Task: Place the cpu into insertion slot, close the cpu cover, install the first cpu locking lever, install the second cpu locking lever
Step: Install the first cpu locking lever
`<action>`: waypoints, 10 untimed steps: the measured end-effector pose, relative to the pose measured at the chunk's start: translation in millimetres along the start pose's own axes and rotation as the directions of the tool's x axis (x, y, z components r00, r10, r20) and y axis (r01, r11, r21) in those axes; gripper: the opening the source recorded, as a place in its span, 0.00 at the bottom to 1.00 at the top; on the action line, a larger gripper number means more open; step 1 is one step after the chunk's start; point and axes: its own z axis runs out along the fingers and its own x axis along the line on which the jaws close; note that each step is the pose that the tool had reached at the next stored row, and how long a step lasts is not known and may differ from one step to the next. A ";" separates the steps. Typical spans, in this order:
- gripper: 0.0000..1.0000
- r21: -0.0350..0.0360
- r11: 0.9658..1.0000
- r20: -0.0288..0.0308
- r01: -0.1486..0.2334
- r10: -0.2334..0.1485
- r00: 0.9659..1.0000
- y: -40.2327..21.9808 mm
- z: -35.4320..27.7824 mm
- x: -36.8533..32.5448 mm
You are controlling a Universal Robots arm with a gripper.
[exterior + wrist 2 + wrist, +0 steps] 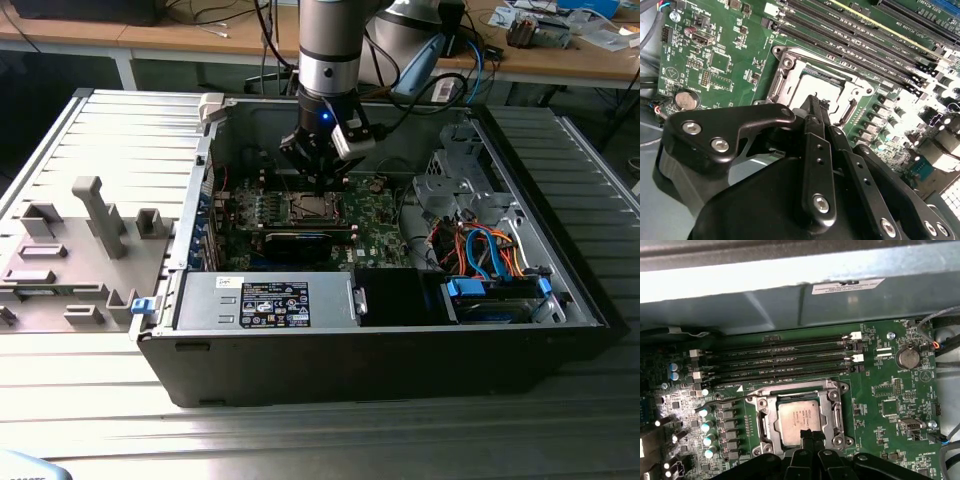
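On the exterior view's left, one grey plastic parts tray lies on the metal table [300,440], at 9 o'clock from the open computer case [400,350]. Inside the case, the green motherboard [375,215] sits at about 12 o'clock from the one power supply [270,300]. The one drive cage [495,290], with its orange and blue cables, is at 3 o'clock from the board.

The one arm [328,40] comes down over the insertion slot [313,207], and the tool [318,182] hangs just above it. In the first wrist view the cpu [799,415] is seated in the slot. The cpu cover [836,412] appears to lie flat around it, so that its window frames the chip. The tool [810,434] has its fingers drawn together with nothing between them, and the tip is at the cpu's near edge, touching it or just above; I cannot tell which.

One thin wire locking lever [725,401] stands loose beside the slot, over the row of capacitors. My judgement is that the cover is down and the levers are not latched.

To do this step well, the closed tip should press straight down on metal only, either the frame or the lever. It should avoid the chip's face and not slide sideways, because the capacitors and memory slots are close by.

Counted in the first wrist view:
- cpu: one
- cover: one
- lever clearly seen: one
- long black memory slots [780,360]: four
- coin battery [910,358]: one
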 end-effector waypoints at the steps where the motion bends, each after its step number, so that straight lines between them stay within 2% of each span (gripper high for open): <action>1: 0.11 0.001 1.000 -0.011 0.001 -0.001 1.000 0.0 0.0 0.0; 2: 0.11 0.002 1.000 -0.023 0.004 -0.004 1.000 -0.1 -0.1 0.0; 3: 0.11 0.001 1.000 -0.023 0.019 -0.019 1.000 0.0 0.0 0.0; 4: 0.11 -0.003 0.999 -0.022 0.044 -0.044 0.999 0.0 0.0 0.0; 5: 0.11 -0.007 0.997 -0.021 0.074 -0.074 0.997 0.0 0.1 0.0; 6: 0.11 -0.008 0.996 -0.021 0.086 -0.086 0.996 0.0 0.0 0.0; 10: 0.11 -0.009 0.995 -0.020 0.095 -0.095 0.995 -0.1 -0.1 0.8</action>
